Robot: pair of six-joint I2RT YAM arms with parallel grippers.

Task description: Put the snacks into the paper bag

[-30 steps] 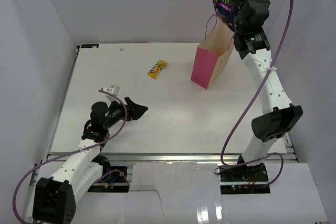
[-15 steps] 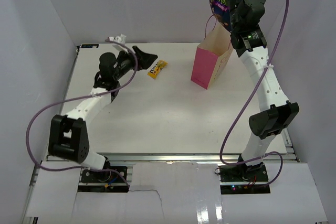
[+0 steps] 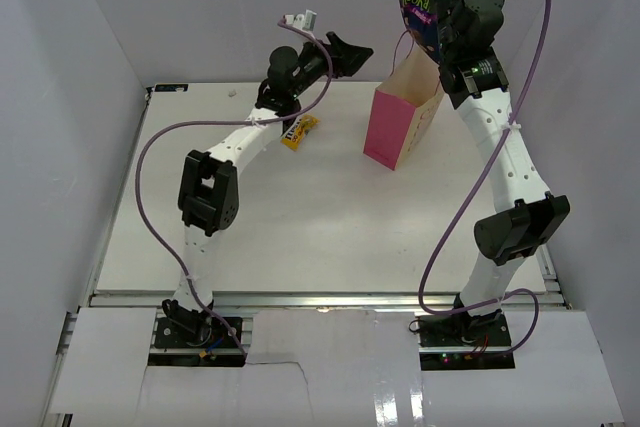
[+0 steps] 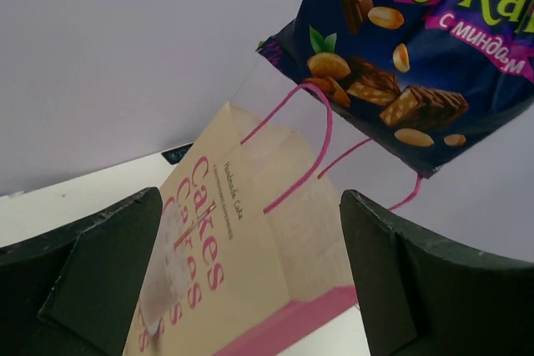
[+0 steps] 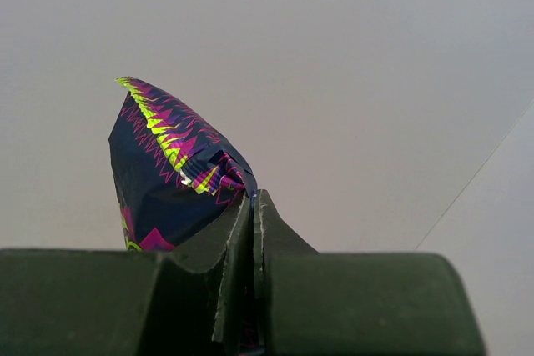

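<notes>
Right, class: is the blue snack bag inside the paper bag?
No, the right hand holds the blue snack bag in the air above the paper bag.

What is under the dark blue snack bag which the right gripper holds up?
Under the snack bag stands the paper bag, upright, mouth open, its pink handles reaching up near the snack bag's lower edge. The paper bag's inside cannot be seen; its walls hide any contents.

Snack bag [image 4: 417,47] above paper bag [image 4: 242,239] — fingers [image 4: 100,264] shut
</notes>
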